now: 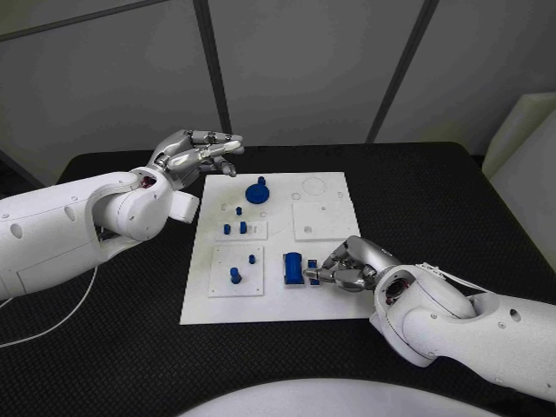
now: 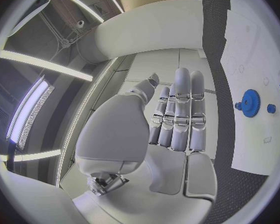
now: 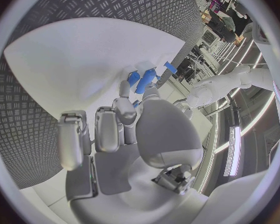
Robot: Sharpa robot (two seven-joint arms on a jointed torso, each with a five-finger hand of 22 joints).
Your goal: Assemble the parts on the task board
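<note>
The white task board (image 1: 328, 300) lies mid-table. A blue gear (image 1: 261, 191) (image 2: 250, 103) stands at its far side, with small blue pegs (image 1: 235, 228) nearer and two more pegs (image 1: 235, 275) in the near-left plate. A blue block (image 1: 292, 269) stands right of them. My right hand (image 1: 354, 266) rests at the board's near right and pinches a small blue part (image 1: 314, 278) (image 3: 144, 80) between thumb and a finger, right beside the block. My left hand (image 1: 198, 154) (image 2: 177, 114) hovers off the board's far-left corner, fingers extended, holding nothing.
A plain white square plate (image 1: 318, 221) sits on the board's right half, with a ring outline (image 1: 315, 185) beyond it. Black table (image 1: 428, 200) surrounds the board. A white cable (image 1: 53, 326) trails under my left arm.
</note>
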